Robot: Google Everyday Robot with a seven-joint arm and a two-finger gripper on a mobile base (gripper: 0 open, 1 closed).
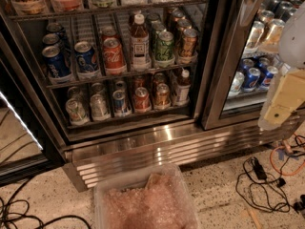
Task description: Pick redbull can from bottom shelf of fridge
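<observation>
— Speckled stone floor along the front, noted. What stands at the far left?
— A lit white strip, then the black-framed fridge with its ribbed steel base. A clear plastic tub of pinkish crumpled material sits on the floor just before that base.
— Middle rack, left to right?
— Blue Pepsi cans, a red Coke can, a brown bottle, a green can and a bronze can.
— And the bottom shelf?
— Front row, left to right: a pale can with green and red marks, a silver can, then the redbull can, upright and third in line. Just beside it on the right stands a red-orange can, then an orange-brown can and a small bottle at the end. More cans stand behind this row.
— Is the redbull can held?
— It stands free on the rack, well apart from the arm.
— Location of the gripper?
— Far right edge, in front of the right glass door, above the floor. Whether it is apart or together, I cannot tell.
— Below it?
— Black cables on the floor.
</observation>
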